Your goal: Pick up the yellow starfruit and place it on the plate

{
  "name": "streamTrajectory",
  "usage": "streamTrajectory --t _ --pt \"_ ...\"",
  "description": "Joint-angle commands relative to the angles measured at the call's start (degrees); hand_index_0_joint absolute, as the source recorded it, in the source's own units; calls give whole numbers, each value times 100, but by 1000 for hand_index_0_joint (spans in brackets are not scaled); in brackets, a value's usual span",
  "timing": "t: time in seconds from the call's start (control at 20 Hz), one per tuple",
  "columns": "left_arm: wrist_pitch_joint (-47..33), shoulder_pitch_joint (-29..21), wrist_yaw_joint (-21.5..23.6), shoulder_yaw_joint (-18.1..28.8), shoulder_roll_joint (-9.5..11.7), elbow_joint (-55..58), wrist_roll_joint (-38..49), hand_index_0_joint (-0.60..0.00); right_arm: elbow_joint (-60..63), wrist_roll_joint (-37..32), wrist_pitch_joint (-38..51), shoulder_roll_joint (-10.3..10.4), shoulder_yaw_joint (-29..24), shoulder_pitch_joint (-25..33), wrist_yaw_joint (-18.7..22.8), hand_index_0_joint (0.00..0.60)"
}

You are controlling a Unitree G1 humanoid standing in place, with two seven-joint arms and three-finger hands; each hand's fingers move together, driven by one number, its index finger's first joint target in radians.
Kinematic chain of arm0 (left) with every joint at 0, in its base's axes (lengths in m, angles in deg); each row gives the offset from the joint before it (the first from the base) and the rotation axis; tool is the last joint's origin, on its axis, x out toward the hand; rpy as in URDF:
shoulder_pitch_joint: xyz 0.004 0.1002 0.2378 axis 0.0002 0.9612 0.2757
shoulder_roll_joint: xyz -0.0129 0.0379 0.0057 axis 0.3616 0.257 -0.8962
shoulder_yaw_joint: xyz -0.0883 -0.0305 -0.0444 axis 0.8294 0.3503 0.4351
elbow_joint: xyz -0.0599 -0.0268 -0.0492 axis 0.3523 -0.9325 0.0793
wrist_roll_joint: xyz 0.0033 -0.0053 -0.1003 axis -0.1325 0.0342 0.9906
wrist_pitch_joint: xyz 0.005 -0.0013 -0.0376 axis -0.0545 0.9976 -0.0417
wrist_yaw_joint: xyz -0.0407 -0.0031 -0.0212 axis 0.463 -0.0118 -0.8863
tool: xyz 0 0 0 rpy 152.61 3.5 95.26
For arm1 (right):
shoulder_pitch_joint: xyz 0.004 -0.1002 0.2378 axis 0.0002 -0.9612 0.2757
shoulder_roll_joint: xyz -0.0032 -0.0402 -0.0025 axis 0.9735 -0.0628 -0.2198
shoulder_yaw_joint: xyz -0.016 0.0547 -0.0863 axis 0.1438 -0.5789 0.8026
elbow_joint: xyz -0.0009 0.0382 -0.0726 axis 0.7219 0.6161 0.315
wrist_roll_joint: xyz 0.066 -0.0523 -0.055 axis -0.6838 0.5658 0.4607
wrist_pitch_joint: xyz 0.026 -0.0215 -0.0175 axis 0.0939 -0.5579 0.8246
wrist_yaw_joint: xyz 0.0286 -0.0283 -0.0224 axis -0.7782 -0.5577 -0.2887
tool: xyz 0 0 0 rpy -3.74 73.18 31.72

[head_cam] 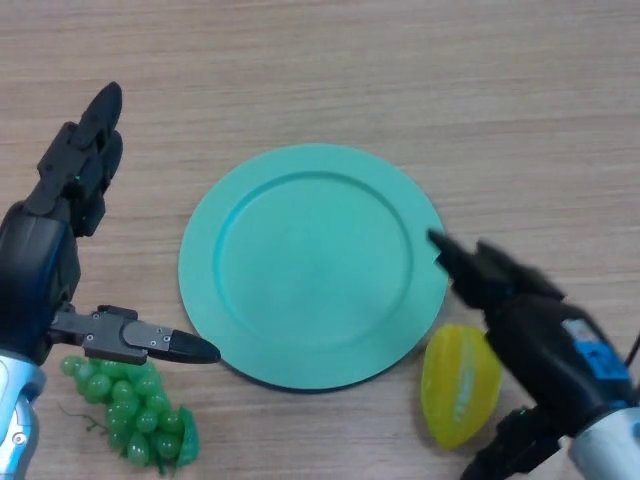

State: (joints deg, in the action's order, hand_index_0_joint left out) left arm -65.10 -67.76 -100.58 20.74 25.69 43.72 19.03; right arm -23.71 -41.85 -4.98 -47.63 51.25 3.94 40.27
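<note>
1. I am seeing the yellow starfruit [458,385] lying on the wooden table [500,90] near the lower right, just off the plate's lower right edge and not on it.
2. The teal plate [312,262] is sitting in the middle of the table with nothing resting on it.
3. The right hand [478,268] is reaching in from the lower right, hovering above the starfruit's upper side, with its fingers pointing toward the plate's right rim. Those fingers are spread, and I am not seeing them holding anything.
4. The left hand [60,225] is sitting at the left, well apart from the starfruit, with its fingers straight and its thumb extending toward the plate's lower left edge; it is holding nothing.
5. A bunch of green grapes [135,405] is lying at the lower left, beneath the left thumb.
6. I am finding no readable brand, label or writing anywhere.
</note>
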Motion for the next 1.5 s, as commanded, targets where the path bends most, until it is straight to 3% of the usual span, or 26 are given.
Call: streamTrajectory --t 0.05,0.3,0.5,0.85,1.3,1.5 --pt "-657 -134 93 274 208 282 82 0 -55 -171 281 41 -56 130 495 0" --pt "-703 -92 50 314 197 264 119 0 476 -283 267 63 -110 385 832 0" --pt "-903 -122 146 499 243 175 164 0 757 -230 396 90 -517 741 1168 0" --pt "-801 -104 199 572 260 288 168 0 920 -194 402 50 -596 625 1391 0" --pt "-673 -67 162 514 222 358 136 0 1150 -405 396 142 -268 442 1756 0" --pt "-506 -57 124 509 223 410 200 0 1083 -1141 59 167 185 401 1951 0"
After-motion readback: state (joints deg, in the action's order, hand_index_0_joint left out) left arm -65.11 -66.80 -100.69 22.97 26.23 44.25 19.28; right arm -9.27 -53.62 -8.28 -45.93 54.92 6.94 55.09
